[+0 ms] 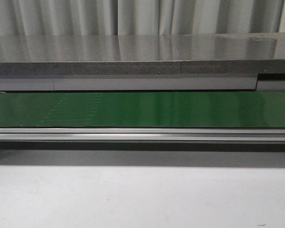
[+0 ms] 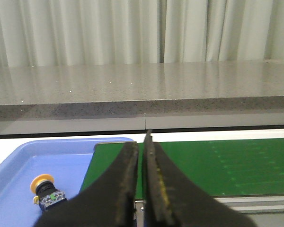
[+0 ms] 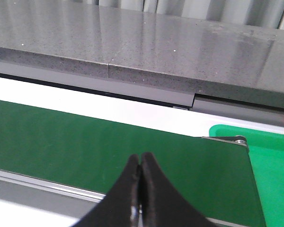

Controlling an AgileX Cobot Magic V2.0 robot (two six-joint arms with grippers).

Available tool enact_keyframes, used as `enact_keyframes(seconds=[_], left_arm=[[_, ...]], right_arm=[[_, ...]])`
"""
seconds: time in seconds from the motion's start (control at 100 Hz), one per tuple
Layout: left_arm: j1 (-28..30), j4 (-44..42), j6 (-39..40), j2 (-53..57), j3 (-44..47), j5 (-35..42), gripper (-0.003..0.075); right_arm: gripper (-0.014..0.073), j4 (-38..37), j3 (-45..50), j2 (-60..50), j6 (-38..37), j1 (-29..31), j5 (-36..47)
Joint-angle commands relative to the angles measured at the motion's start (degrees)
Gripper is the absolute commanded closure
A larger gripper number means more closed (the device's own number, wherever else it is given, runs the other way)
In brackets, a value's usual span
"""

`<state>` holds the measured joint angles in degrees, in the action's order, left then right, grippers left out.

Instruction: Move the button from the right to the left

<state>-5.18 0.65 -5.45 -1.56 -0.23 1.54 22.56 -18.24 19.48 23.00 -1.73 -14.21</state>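
Button (image 2: 46, 191) in blue tray (image 2: 19, 161), yellow head tilted up | pincers (image 2: 141, 156) (image 3: 140, 163) together

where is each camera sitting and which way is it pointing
Front view: looks forward over the white table at the green belt and grey counter; no robot part shows.
Left wrist view: on the left arm, facing the counter; its shut left gripper shows, with the button in a blue tray.
Right wrist view: on the right arm, over the belt's other end; its shut right gripper shows, beside a green tray.
All three share the belt and counter.
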Motion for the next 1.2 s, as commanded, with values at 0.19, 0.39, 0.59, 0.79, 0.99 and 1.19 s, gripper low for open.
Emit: enact_keyframes(seconds=[0.19,0.39,0.59,0.79,0.99,1.19], left_arm=[[0.0,0.1,0.4,3.9,2.5,6.0,0.0715],[0.0,0.2,0.5,3.9,2.5,5.6,0.0715],[0.0,0.4,0.5,3.9,2.5,5.6,0.0715],[0.0,0.4,0.5,3.9,2.5,5.6,0.0715],[0.0,0.4,0.5,3.9,2.5,5.6,0.0715],[0.0,0.4,0.5,3.9,2.5,5.6,0.0715]], right_arm=[[0.0661,0.8,-1.6,0.3,0.4,0.0,4.3],[0.0661,0.8,-1.6,0.3,0.4,0.0,4.3],[0.0661,0.8,-1.6,0.3,0.4,0.0,4.3],[0.0661,0.8,-1.6,0.3,0.4,0.0,4.3],[0.0661,0.8,-1.6,0.3,0.4,0.0,4.3],[0.0661,0.8,-1.6,0.3,0.4,0.0,4.3]])
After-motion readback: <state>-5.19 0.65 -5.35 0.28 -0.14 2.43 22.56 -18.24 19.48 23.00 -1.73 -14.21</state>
